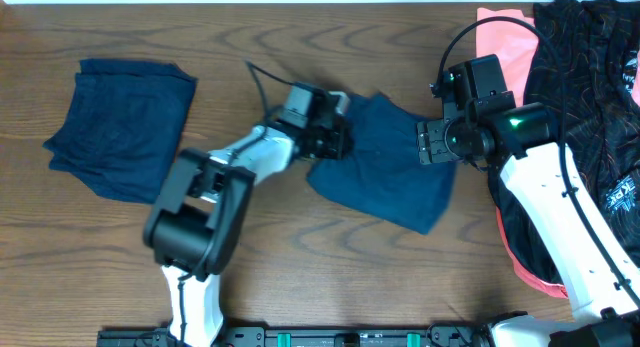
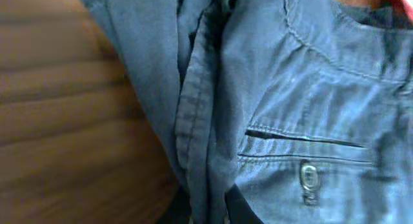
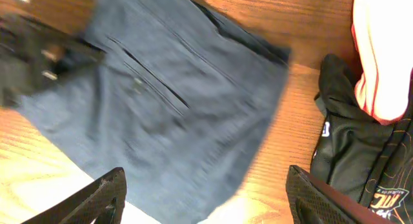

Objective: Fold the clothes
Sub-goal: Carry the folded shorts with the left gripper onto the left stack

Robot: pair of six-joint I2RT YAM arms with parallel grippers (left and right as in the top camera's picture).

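We've got a brown wooden table (image 1: 330,277) here. On it: folded navy shorts (image 1: 120,127) at the left, loose navy shorts (image 1: 390,182) lying in the middle, and a pink garment (image 1: 505,47) and a black garment (image 1: 590,77) with orange lines heaped at the right edge.

Looks like a robotics lab bench to me: a left arm (image 1: 200,212) and right arm (image 1: 565,212) mounted on a rail (image 1: 360,337) at a wood-grain table's (image 1: 330,272) edge, navy clothes (image 1: 385,172) and a pink-and-black heap (image 1: 590,67) laid out.

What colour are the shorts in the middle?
The shorts are dark navy blue; the left wrist view shows it best.
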